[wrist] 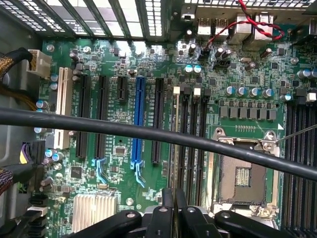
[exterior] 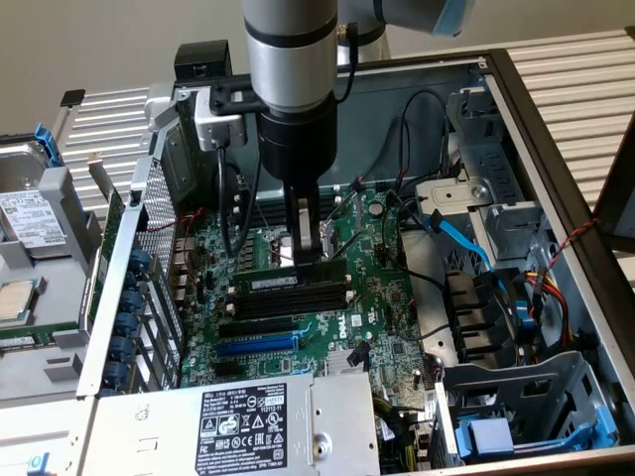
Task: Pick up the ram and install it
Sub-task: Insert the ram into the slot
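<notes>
Opened computer case (exterior: 556,149) lies on its side so the motherboard (exterior: 382,297) faces up to the arm (exterior: 293,59), which plunges straight down, wrist vertical. The ram (exterior: 283,283) stands on edge along the first black memory slot (exterior: 298,297), directly beneath the jaws (exterior: 310,253), seemingly so it can be pushed squarely home. The jaws are all but closed, apparently pinching the stick's thin top edge. The blue slot (exterior: 256,345) sits well clear of the jaws, untouched.
</notes>
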Available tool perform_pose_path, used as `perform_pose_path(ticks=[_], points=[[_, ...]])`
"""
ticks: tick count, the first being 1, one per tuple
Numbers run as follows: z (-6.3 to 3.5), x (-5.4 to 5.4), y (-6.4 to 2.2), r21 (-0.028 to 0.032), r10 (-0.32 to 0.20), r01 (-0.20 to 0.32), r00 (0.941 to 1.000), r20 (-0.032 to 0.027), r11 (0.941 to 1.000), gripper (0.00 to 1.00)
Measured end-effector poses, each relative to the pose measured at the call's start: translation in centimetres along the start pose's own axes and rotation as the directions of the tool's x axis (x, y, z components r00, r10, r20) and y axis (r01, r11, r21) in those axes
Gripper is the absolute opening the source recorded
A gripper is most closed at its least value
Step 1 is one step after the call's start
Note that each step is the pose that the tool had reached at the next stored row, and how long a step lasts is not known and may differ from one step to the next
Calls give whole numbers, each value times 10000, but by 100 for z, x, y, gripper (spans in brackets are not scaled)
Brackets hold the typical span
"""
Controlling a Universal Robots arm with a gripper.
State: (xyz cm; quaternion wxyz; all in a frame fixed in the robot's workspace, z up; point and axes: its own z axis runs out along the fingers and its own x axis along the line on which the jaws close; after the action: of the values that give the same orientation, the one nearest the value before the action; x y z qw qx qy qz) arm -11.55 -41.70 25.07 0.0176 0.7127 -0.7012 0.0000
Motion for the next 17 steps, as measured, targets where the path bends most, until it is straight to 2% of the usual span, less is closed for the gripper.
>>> perform_pose_path(ticks=[11,17], points=[[34,-1,5,-3,0,0,10000,-10,10000,13],[37,-1,5,-98,-2,2,10000,-8,10000,13]])
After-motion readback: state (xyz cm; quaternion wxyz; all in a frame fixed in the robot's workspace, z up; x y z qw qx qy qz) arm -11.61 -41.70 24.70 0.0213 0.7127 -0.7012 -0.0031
